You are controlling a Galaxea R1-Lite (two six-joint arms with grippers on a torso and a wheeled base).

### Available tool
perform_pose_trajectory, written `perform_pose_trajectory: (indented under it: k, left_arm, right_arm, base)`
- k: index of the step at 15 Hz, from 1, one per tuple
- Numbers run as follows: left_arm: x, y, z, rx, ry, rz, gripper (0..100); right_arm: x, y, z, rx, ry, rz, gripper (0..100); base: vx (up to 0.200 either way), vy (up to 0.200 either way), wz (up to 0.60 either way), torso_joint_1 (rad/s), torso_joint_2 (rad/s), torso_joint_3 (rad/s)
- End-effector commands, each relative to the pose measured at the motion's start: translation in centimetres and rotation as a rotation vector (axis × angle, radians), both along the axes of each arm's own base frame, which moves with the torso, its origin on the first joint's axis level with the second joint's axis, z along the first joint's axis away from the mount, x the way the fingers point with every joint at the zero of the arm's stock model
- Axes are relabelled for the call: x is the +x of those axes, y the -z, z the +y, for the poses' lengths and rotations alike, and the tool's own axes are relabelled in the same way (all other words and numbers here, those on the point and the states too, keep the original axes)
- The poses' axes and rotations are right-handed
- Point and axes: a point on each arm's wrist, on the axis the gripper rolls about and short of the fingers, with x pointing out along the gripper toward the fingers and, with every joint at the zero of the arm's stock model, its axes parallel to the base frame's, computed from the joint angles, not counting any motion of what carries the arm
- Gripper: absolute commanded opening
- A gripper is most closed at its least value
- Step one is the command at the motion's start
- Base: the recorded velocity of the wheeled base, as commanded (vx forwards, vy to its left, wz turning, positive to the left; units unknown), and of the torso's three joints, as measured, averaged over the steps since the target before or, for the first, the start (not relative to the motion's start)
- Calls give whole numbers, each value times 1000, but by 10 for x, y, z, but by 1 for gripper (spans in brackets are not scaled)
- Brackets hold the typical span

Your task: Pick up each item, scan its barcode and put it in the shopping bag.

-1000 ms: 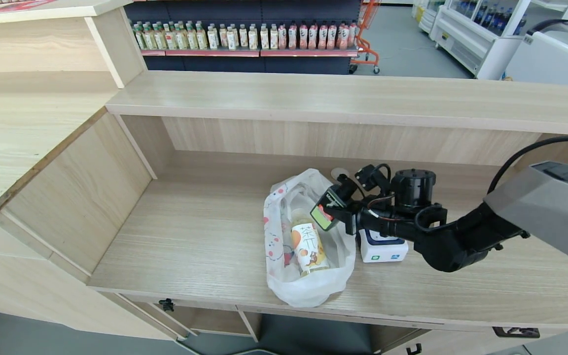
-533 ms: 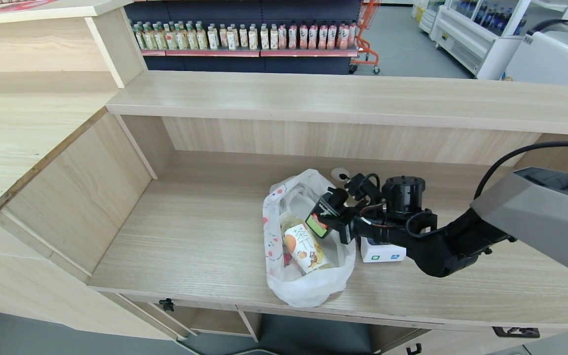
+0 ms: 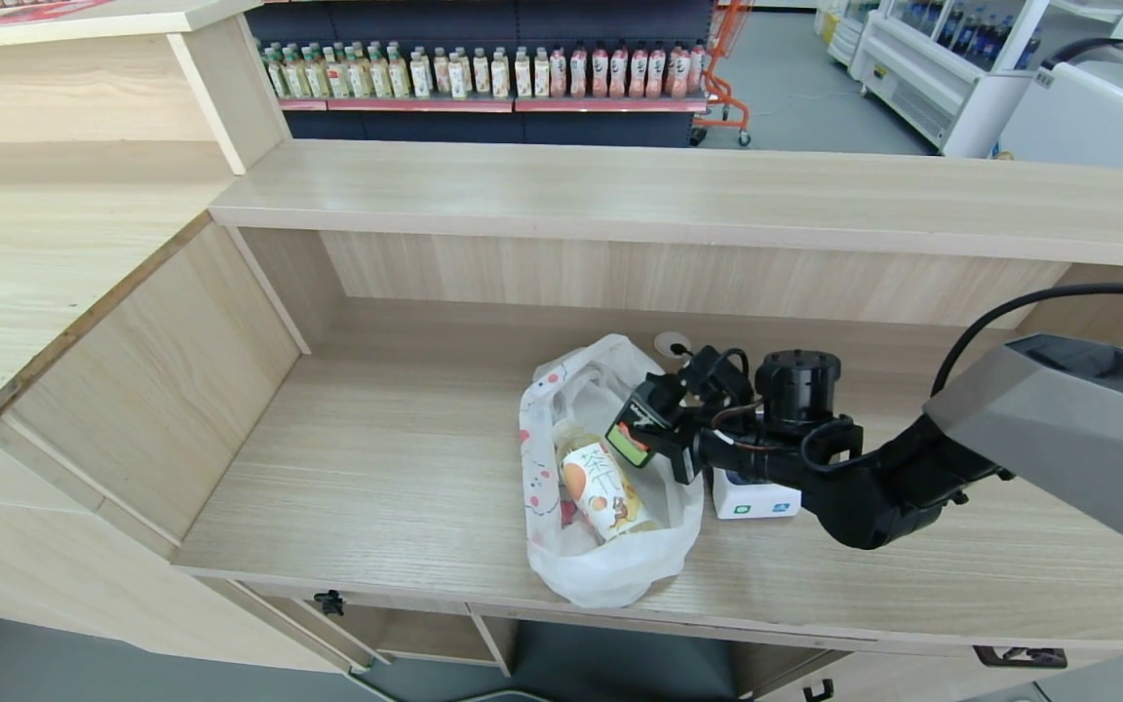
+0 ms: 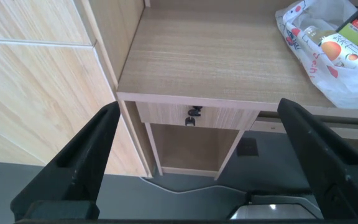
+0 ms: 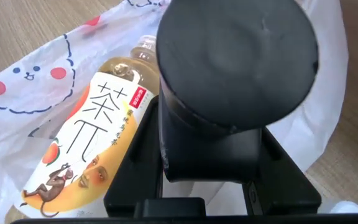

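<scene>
My right gripper point(image 3: 654, 436) is shut on a dark bottle point(image 3: 633, 439) with a green and red label, held over the mouth of the white shopping bag point(image 3: 610, 575). In the bag lies a tea bottle point(image 3: 602, 487) with an orange label. The right wrist view has the dark bottle's black end point(image 5: 235, 62) close up, above the tea bottle point(image 5: 86, 155) and the printed bag point(image 5: 23, 93). My left gripper point(image 4: 197, 162) hangs open out past the counter's front edge, far from the bag point(image 4: 347, 87).
A small white scanner box point(image 3: 755, 499) stands just right of the bag, under my right arm. A raised ledge point(image 3: 678, 195) walls the back, a wooden side panel point(image 3: 162, 370) the left. Bare counter point(image 3: 376, 468) stretches left of the bag.
My right arm has carried the dark bottle slightly down over the bag's opening. The tea bottle in the bag shifted a little left.
</scene>
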Motion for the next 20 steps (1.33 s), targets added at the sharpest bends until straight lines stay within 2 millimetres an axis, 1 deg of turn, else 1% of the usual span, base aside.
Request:
perform_pose_trajectory:
  k: [1, 5, 6, 9, 12, 14, 15, 16, 17, 18, 19, 20]
  left_arm:
    - [0, 0, 0, 0, 0, -1, 100]
    - [0, 0, 0, 1, 0, -1, 100]
    - [0, 0, 0, 1, 0, -1, 100]
    - [0, 0, 0, 1, 0, -1, 100]
    - [0, 0, 0, 1, 0, -1, 100]
    - [0, 0, 0, -2, 0, -1, 100]
    - [0, 0, 0, -3, 0, -1, 100]
    - [0, 0, 0, -5, 0, -1, 100]
    - [0, 0, 0, -5, 0, -1, 100]
    - [0, 0, 0, -5, 0, -1, 100]
    - [0, 0, 0, -5, 1, -1, 100]
    - [0, 0, 0, -5, 0, -1, 100]
  right_arm:
    - [3, 6, 1, 3, -4, -18, 0]
    - [3, 8, 2, 14, -37, -25, 0]
    - [3, 8, 2, 15, -38, -26, 100]
    - [3, 8, 2, 18, -49, -28, 100]
    - [6, -5, 1, 36, -61, -66, 100]
    - [9, -37, -11, 70, -39, -140, 100]
    - [8, -47, -15, 83, -29, -154, 100]
    - [1, -81, -26, 136, 0, -178, 100]
    - [-7, -105, -40, 141, 30, -189, 100]
    - [-19, -130, -57, 135, 70, -191, 100]
    - [-31, -148, -72, 128, 131, -185, 100]
    - [-44, -164, -88, 120, 243, -184, 100]
  base:
    - [0, 0, 0, 0, 0, 0]
    - [0, 0, 0, 0, 0, 0]
    - [0, 0, 0, 0, 0, 0]
    - [0, 0, 0, 0, 0, 0]
    - [0, 0, 0, 0, 0, 0]
    - [0, 0, 0, 0, 0, 0]
    - [0, 0, 0, 0, 0, 0]
    - [0, 0, 0, 0, 0, 0]
    - [0, 0, 0, 0, 0, 0]
    - [0, 0, 0, 0, 0, 0]
    - [0, 0, 0, 0, 0, 0]
    - [0, 0, 0, 0, 0, 0]
